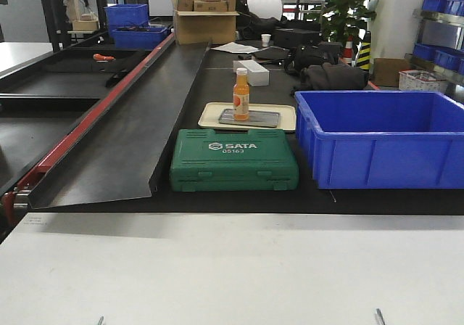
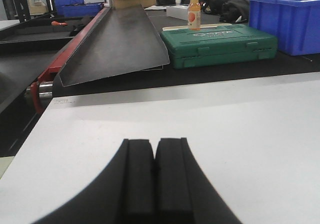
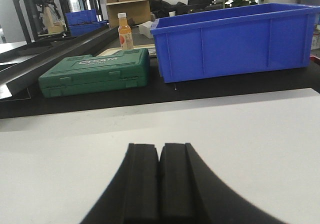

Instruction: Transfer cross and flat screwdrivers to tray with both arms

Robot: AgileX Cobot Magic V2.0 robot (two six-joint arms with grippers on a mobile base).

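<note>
Over the near edge of the worktop (image 1: 232,267), the left end effector (image 2: 155,151) and right end effector (image 3: 160,154) sit pressed together, empty.

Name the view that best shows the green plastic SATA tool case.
Exterior front view: the green plastic tool case sits central, its lid and logo readable. Both wrist views show it whole but low and oblique.

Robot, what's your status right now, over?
Left gripper and right gripper shut, empty. No screwdrivers in view; green case closed. In the way: bottle standing on grey tray.
</note>
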